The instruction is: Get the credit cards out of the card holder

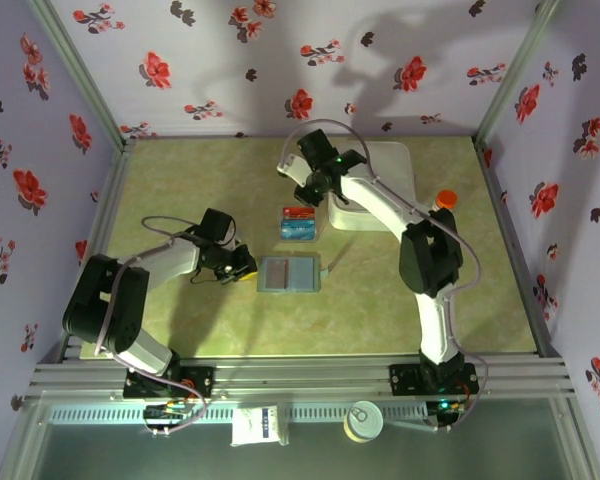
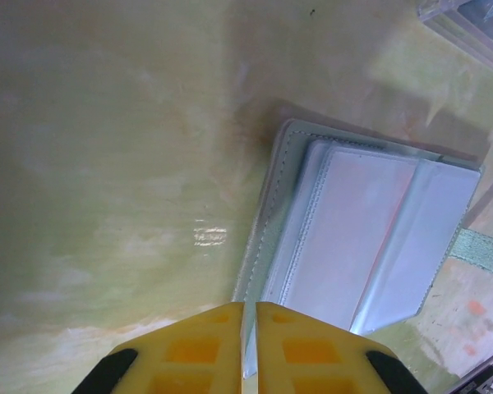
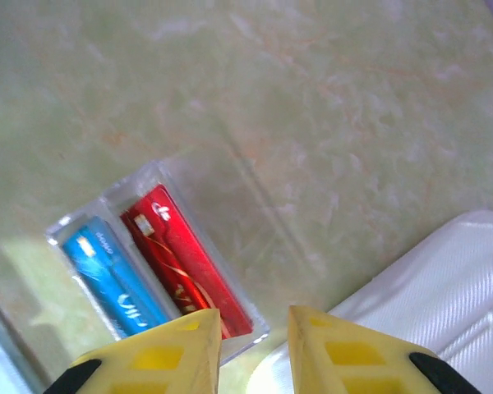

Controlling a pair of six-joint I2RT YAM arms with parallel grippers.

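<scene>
- card holder point(image 1: 288, 273) lies open and flat, inner panels up, mid-bench, between the two arms. In the left wrist view point(image 2: 370, 238) its slots look pale grey-blue; I can't tell whether any card sits in them.
- left hand point(image 1: 244, 268) is at the holder's left edge. In the wrist view point(image 2: 249, 349) the yellow fingers point(image 2: 205, 349) are nearly closed, with a thin strip of the holder's edge showing in the gap between them, but it's not clamped on the card holder.
- credit cards: a blue card point(image 3: 119, 283) and a red card point(image 3: 181, 267) sit side by side in the clear box point(image 3: 107, 197), long edges parallel.
- in the top view the clear box sits just beyond the holder and apart from it; the red card point(image 1: 299, 213) is on the far side and the blue card point(image 1: 297, 232) is nearer the holder.
- right hand point(image 1: 310, 197) hangs over the far end of the clear box. In the wrist view point(image 3: 255, 353) its fingers stand apart with a plain gap and nothing gripped; the red card's end is just beside the left finger.
- white box point(image 1: 385, 175) is just right of the clear box, at the back of the bench point(image 1: 180, 190); its corner shows beside the right hand point(image 3: 452, 279).
- a small orange-capped item point(image 1: 446, 198) sits at the white box's right side, by the right arm's elbow.
</scene>
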